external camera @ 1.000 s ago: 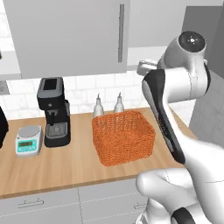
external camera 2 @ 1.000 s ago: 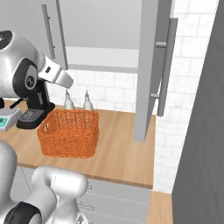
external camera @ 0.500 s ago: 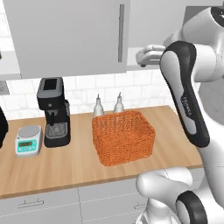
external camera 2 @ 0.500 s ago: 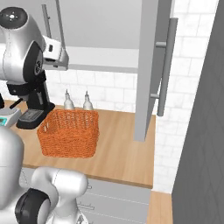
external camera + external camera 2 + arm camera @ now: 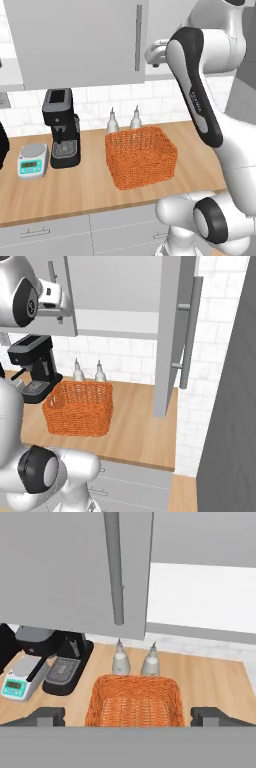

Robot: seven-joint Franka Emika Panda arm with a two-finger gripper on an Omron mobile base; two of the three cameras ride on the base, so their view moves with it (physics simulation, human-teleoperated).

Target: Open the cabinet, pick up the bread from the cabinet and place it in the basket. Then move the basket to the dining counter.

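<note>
Basket (image 5: 141, 156) is sitting open-topped on the counter (image 5: 75, 185), nothing showing inside it, two bottles (image 5: 120, 659) just behind. Cabinet (image 5: 170, 331) above is standing with its right door swung open. Tool (image 5: 128, 717) is hovering high, fingers spread wide, gripping nothing.

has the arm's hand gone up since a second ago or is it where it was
Yes. In the left base view the hand, earlier level with the closed door's lower edge, now sits higher beside the cabinet, near the lower end of its bar handle. The basket has not moved.

White arm raised high, elbow bent, gripper (image 5: 128, 717) angled downward, fingers spread wide, holding nothing
</note>
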